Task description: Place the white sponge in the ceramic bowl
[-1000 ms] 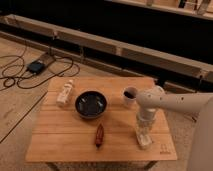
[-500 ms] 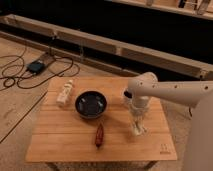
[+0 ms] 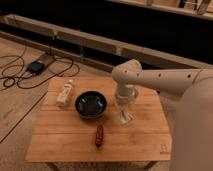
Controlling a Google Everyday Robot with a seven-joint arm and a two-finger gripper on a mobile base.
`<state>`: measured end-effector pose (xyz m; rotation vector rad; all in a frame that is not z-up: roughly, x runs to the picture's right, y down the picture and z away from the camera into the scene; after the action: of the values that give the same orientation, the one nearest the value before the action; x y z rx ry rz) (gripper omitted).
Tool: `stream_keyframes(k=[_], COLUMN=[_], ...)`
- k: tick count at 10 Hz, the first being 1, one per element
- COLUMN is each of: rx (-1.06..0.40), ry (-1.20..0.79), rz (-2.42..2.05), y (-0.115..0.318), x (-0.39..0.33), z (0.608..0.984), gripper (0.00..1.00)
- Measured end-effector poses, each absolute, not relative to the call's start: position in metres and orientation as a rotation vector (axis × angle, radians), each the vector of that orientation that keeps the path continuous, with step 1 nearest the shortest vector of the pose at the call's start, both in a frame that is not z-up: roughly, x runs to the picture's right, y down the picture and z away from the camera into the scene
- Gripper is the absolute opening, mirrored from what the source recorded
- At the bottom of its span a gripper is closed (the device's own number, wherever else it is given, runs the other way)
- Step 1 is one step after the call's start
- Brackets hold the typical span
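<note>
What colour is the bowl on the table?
The ceramic bowl is glossy dark blue-black, seen in the camera view; the hand hangs beside it.

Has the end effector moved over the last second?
Yes. The end effector shifted toward the ceramic bowl, now just beside it.

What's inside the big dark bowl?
The ceramic bowl looks empty, only shiny glaze showing. Nothing covers its inside. The gripper hangs beside it, well above the table.

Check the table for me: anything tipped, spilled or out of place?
The pale bottle appears to lie on its side left of the ceramic bowl. No spill shows on the table. The gripper is raised, right of the bowl.
</note>
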<state>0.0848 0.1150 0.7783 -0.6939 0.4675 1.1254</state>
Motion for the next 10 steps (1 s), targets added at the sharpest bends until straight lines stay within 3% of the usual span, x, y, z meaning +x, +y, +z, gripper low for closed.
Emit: stream_keyframes(k=[8, 10], rx=[-0.742, -0.752], ry=[0.273, 0.238], rz=[0.897, 0.850], y=[0.059, 0.052], x=[-0.040, -0.065], z=[0.825, 0.840], gripper=[0.00, 0.12])
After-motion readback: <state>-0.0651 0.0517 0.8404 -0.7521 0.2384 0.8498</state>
